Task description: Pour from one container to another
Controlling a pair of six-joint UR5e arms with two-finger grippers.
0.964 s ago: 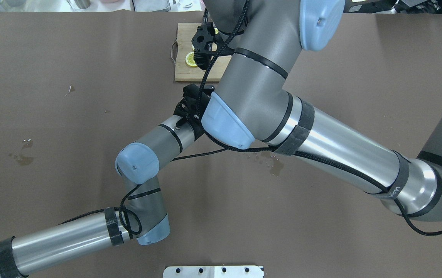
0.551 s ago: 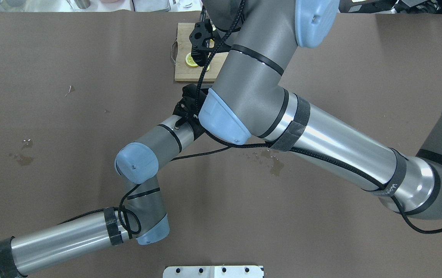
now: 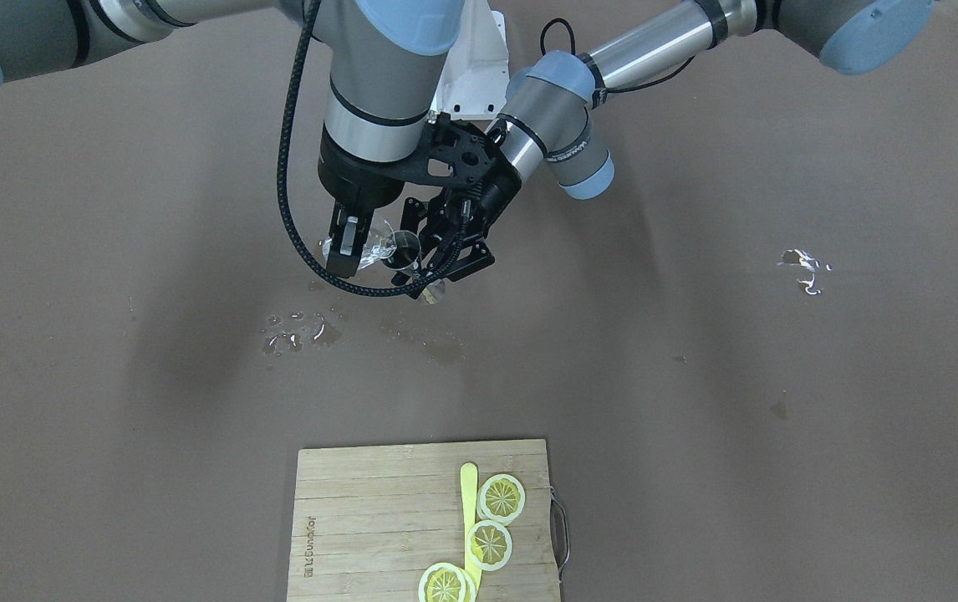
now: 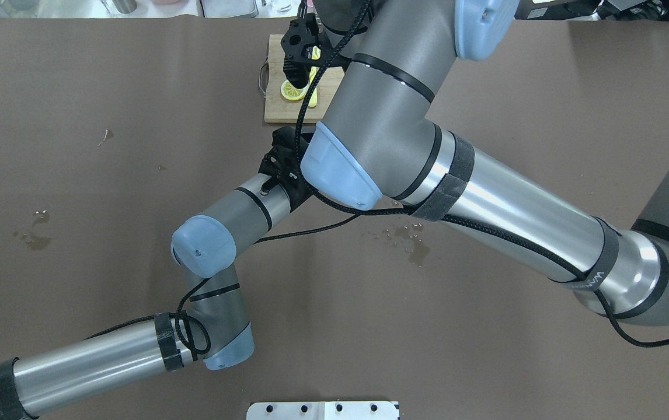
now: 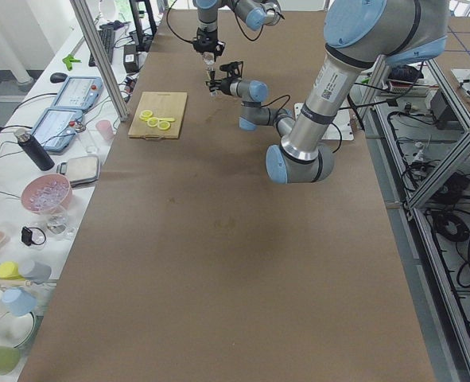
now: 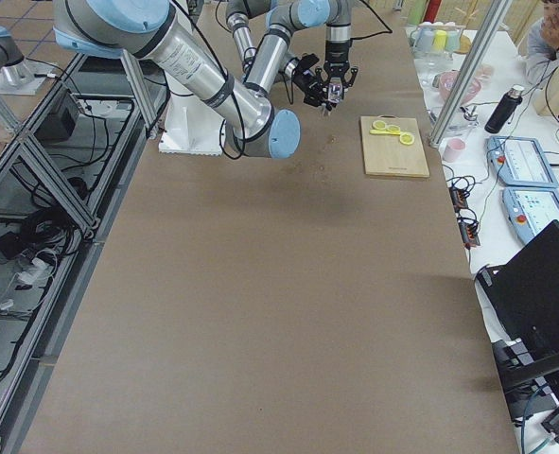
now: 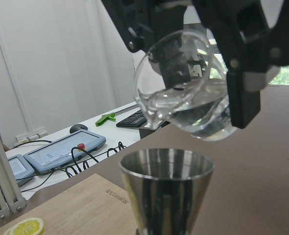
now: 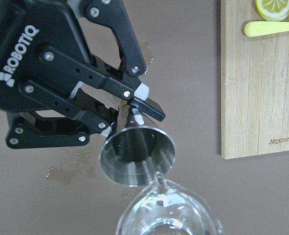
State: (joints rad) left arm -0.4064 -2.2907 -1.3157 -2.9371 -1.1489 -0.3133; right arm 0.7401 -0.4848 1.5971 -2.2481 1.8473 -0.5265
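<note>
Left pincer (image 8: 133, 111): fingers clamped on the narrow waist of a steel jigger (image 8: 137, 154). Only the right wrist view shows this grip plainly. The jigger's open mouth is turned up toward that camera.

Right pincer (image 7: 210, 73): closed on a small glass pitcher (image 7: 183, 93), one dark finger on its right flank, the other seen through the glass. The pitcher is tipped over, with clear liquid (image 7: 195, 115) pooled in its lower belly. It hangs just above the jigger's rim. The two look apart in the left wrist view; in the right wrist view the spout overlaps the rim's near edge, so I cannot tell if they touch.

Front-facing view: both vessels are small and half masked by the pincers, held above the brown surface (image 3: 696, 376) near its middle, on the robot's side of the cutting board (image 3: 362, 518). Wet patches (image 3: 295, 330) lie on the surface below and just toward the board.

Overhead view: the right arm (image 4: 381, 116) covers both vessels; black parts of both pincers peek out beside it.

Board, far side from the robot: lemon slices (image 3: 501, 498) and a yellow stick (image 3: 468, 493) along its right half in the front view.

Side views: the vessels are too small to read.
</note>
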